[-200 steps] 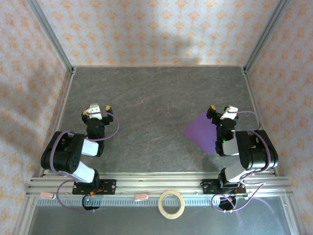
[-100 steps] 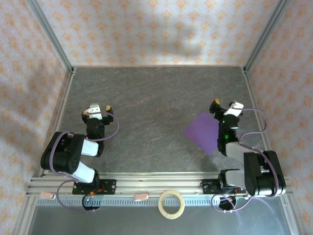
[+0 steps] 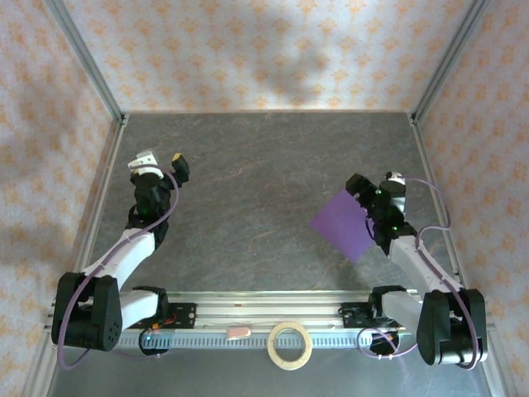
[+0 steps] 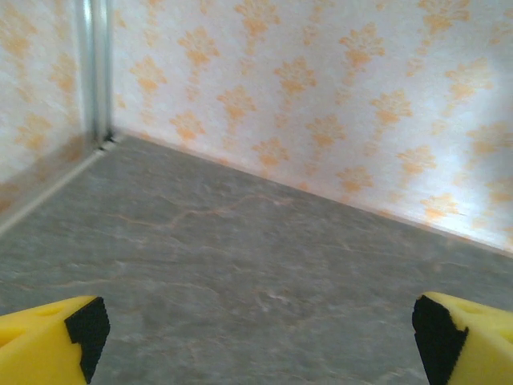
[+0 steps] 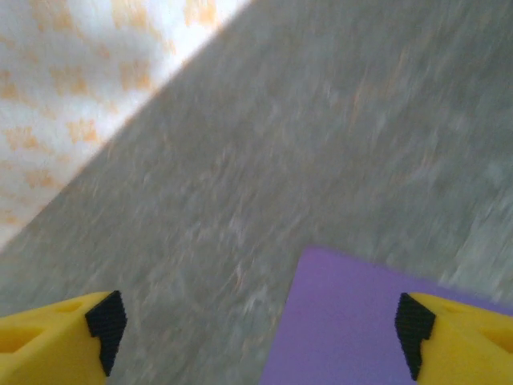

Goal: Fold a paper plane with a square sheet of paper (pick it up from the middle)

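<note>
The square sheet of paper [image 3: 343, 225] is purple and lies flat on the grey table, right of centre, one corner pointing left. It has no folds, and the paper plane is out of view. My right gripper [image 3: 376, 182] hovers open above the sheet's far right edge. In the right wrist view its yellow fingers [image 5: 48, 341] stand wide apart, with a corner of the sheet [image 5: 361, 321] below and nothing between them. My left gripper [image 3: 161, 159] is open over bare table at the far left, well away from the sheet. Its yellow fingers [image 4: 469, 337] are spread wide.
A tan tape ring [image 3: 290, 345] lies on the metal rail at the near edge. Patterned walls [image 3: 264, 50] enclose the table on three sides, with metal posts in the far corners. Open grey table [image 3: 256, 182] lies between the two arms.
Both arms have risen from their folded poses. The left gripper moved up. The right gripper shifted slightly over the sheet's right side. The sheet has not moved.
</note>
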